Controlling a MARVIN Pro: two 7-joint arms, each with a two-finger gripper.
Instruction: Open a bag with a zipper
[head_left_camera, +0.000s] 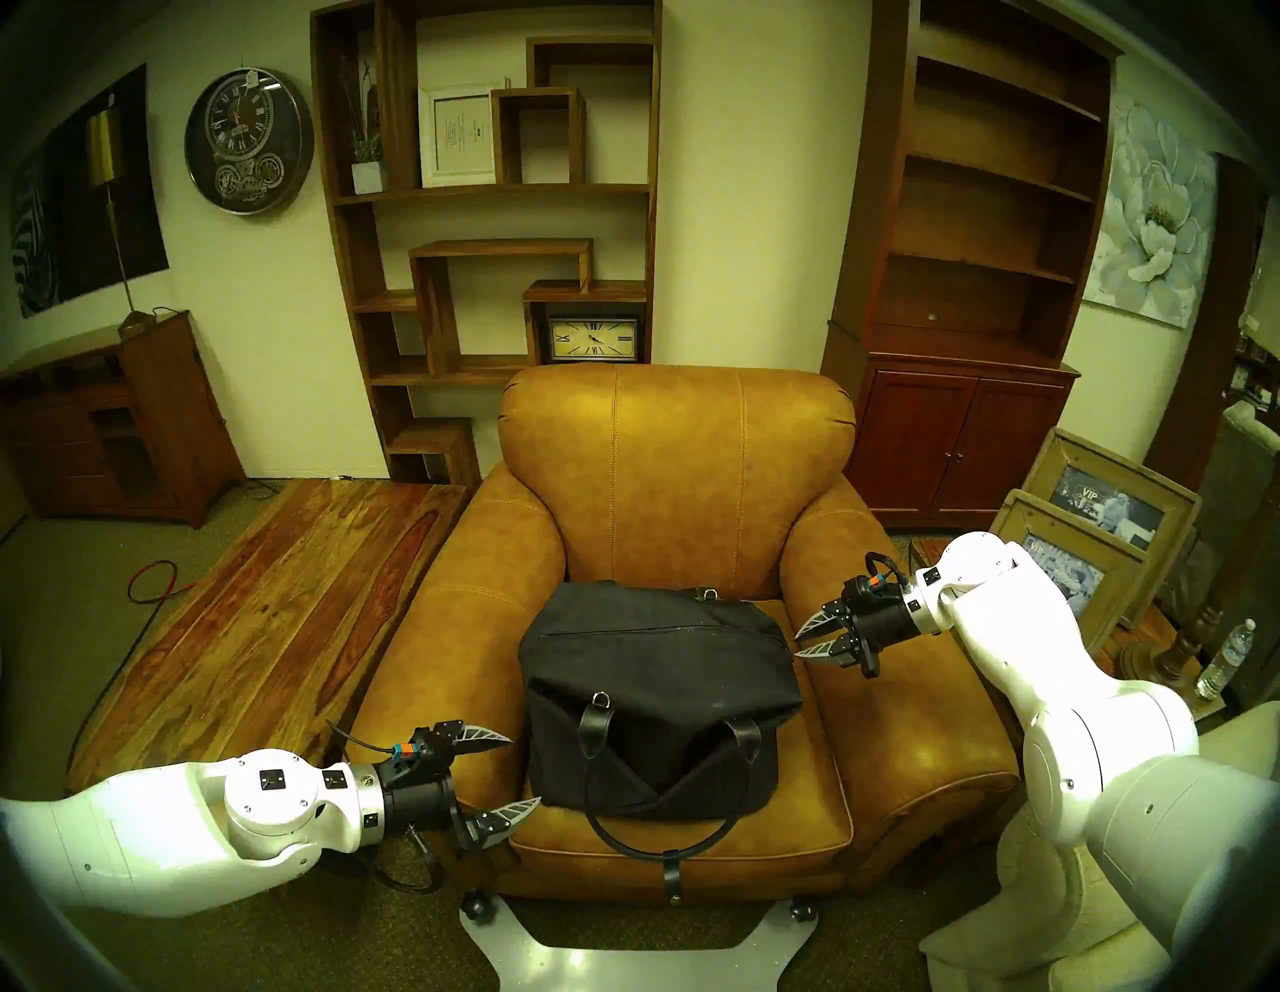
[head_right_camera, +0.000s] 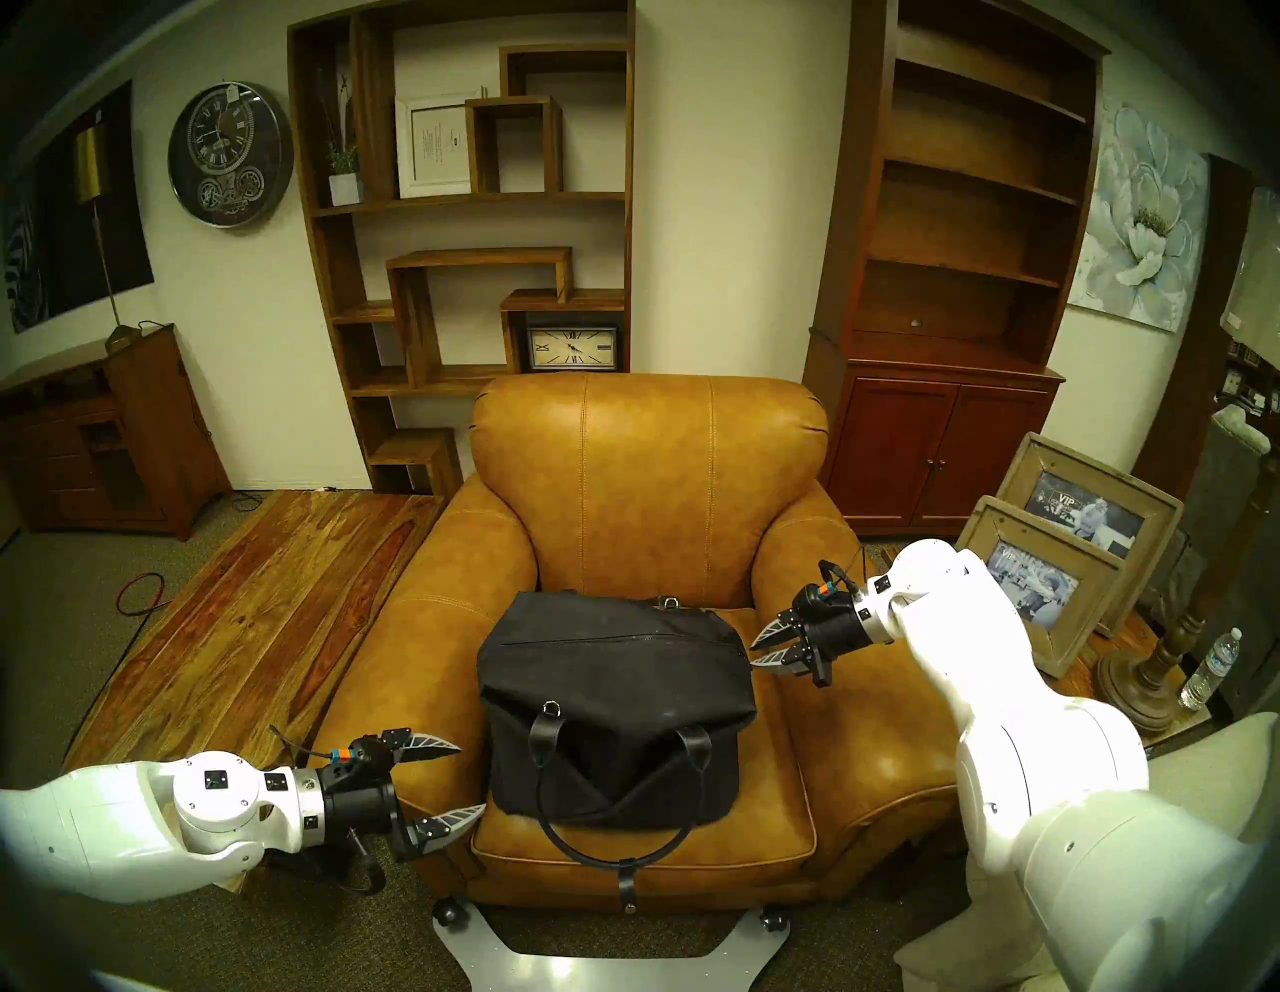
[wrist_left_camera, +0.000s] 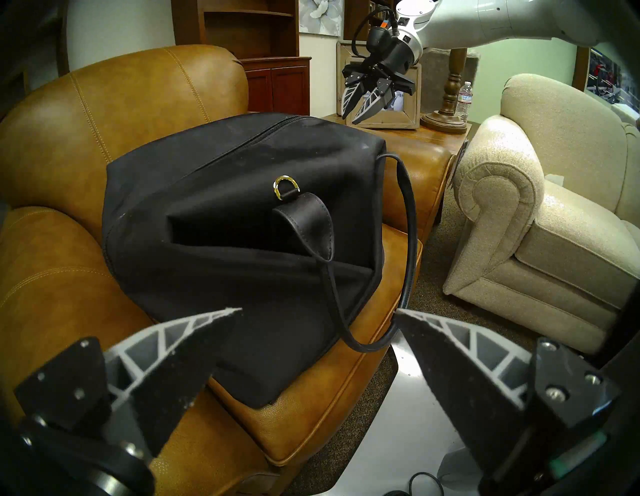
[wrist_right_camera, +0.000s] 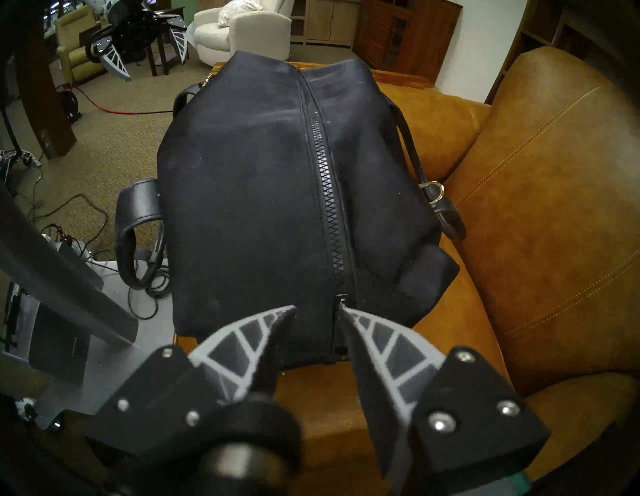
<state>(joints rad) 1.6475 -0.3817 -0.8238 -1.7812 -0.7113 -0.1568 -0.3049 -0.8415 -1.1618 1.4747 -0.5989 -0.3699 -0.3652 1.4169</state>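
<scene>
Nearest to me, my left gripper (head_left_camera: 524, 772) hangs off the front left corner of the tan leather armchair (head_left_camera: 677, 457). Its two ribbed grey fingers stand wide apart and carry nothing. In the left wrist view they frame the near end of the bag without touching it.

On the seat cushion lies the large soft black canvas bag (head_left_camera: 658, 693), its length running across the chair. One black leather loop handle (head_left_camera: 661, 828) droops over the front edge of the cushion. A small metal D-ring (wrist_left_camera: 285, 187) sits where that handle joins the bag's side panel.

Along the top panel runs the long dark zipper (wrist_right_camera: 330, 194). From the right wrist view its teeth read as meshed for the whole visible length. I cannot make out the slider clearly.

At the bag's right end, above the chair's right armrest, my right gripper (head_left_camera: 798, 644) points at the end of the zipper line. Its fingers are partly spread, with a narrow gap between the tips, and they hold nothing. The tip of one finger (wrist_right_camera: 377, 343) lies just beside the zipper's end; I cannot tell whether it touches.
</scene>
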